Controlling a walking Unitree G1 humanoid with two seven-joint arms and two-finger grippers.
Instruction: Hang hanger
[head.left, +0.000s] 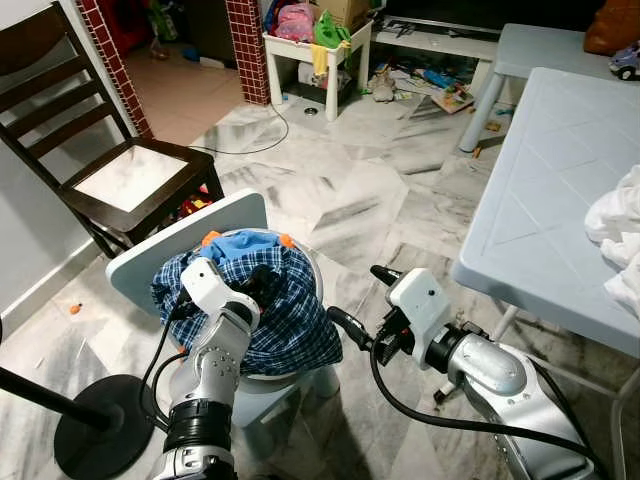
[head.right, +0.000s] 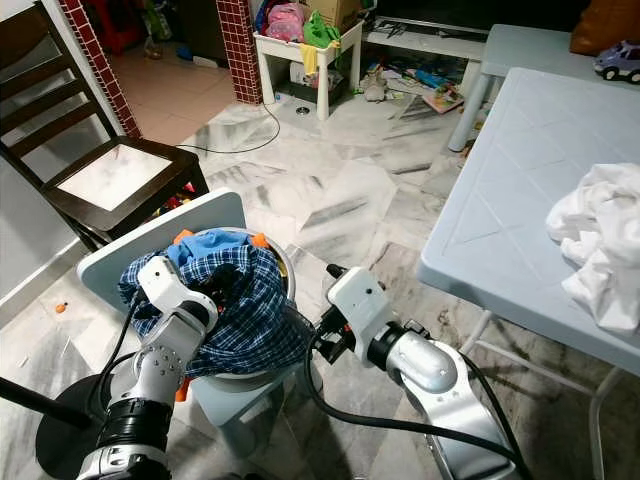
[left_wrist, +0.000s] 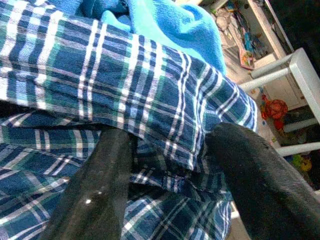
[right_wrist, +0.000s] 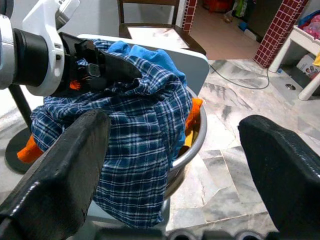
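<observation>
While marble floor (head.left: 350, 190) spreads, left end effector (left_wrist: 165, 165) straddles plaid shirt (head.left: 285, 310), open

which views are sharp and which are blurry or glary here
Left eye view: sharp, daylight sheen on the marble floor. Left wrist view: soft; the near black fingers and plaid shirt are slightly out of focus, background washed out. Right wrist view: the fingers are sharp up close, the shirt beyond is crisp.
</observation>
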